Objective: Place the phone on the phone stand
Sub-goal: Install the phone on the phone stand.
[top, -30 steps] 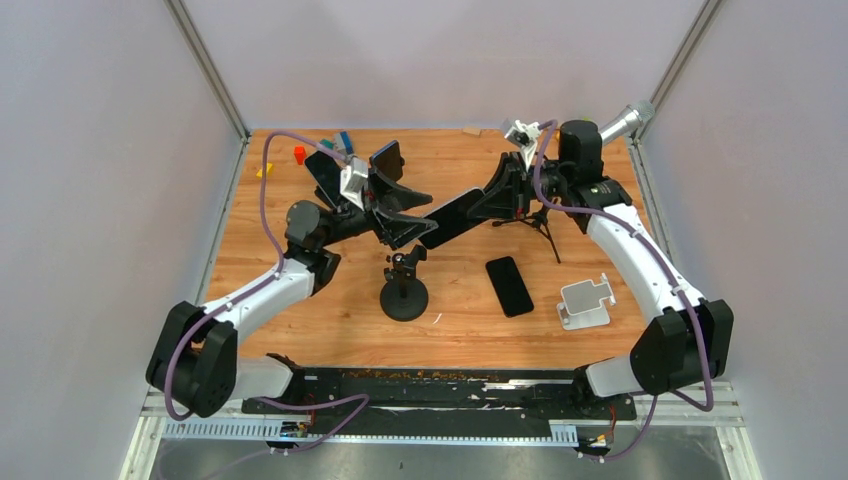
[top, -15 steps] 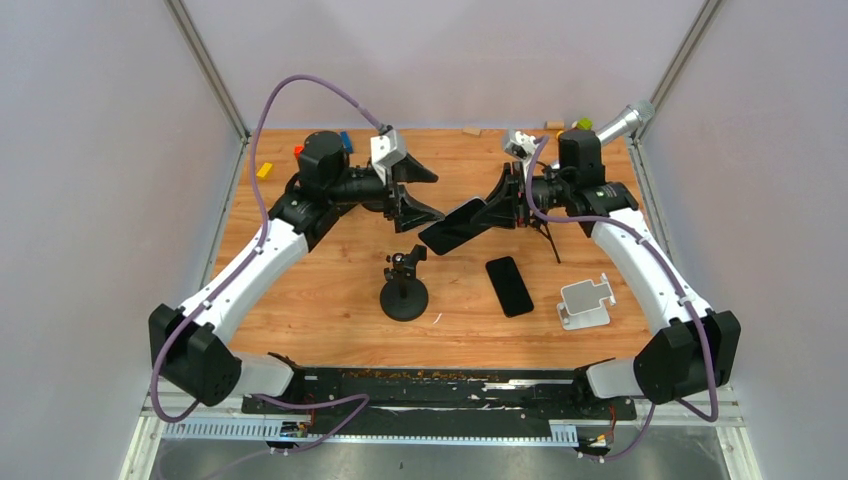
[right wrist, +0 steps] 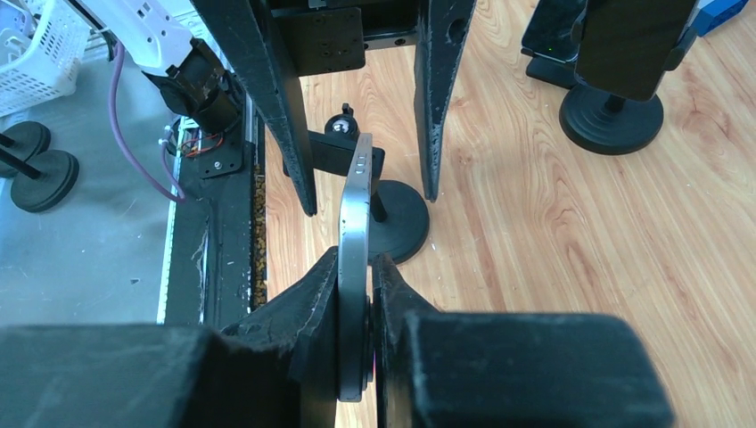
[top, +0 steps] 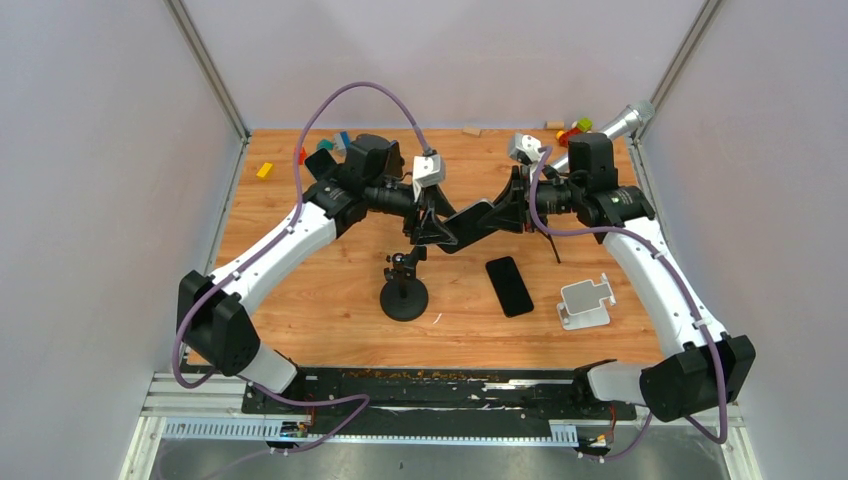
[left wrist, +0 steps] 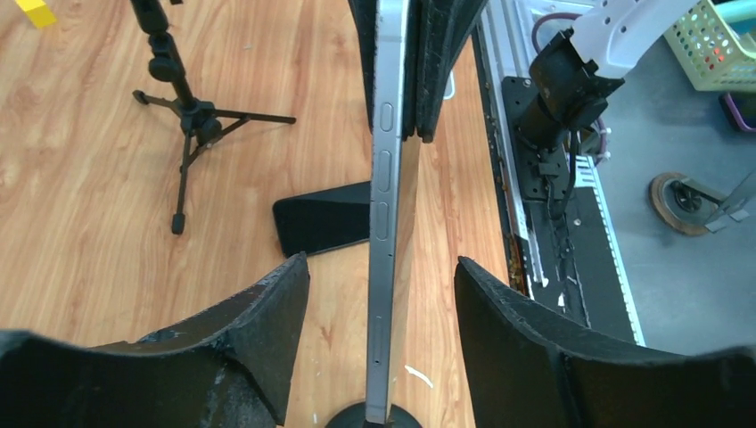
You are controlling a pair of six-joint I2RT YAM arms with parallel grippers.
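My right gripper (top: 512, 205) is shut on one end of a dark phone (top: 470, 222) and holds it in the air above the table's middle. In the right wrist view the phone (right wrist: 354, 223) shows edge-on between my shut fingers (right wrist: 312, 303). My left gripper (top: 432, 222) is open, and its jaws straddle the phone's free end without touching it. In the left wrist view the phone's edge (left wrist: 385, 178) runs between my two spread fingers (left wrist: 258, 330). The black phone stand (top: 404, 298), with a round base, stands just below the held phone.
A second black phone (top: 509, 285) lies flat on the table, right of the stand. A white stand (top: 585, 303) sits at the right. A small black tripod (top: 545, 235) is behind them. Coloured blocks (top: 264, 170) lie along the back. Two more stands holding phones (right wrist: 624, 45) are at the back left.
My left arm has turned and moved a little, and its open jaws now sit around the phone's free end. My right gripper has kept hold of the phone.
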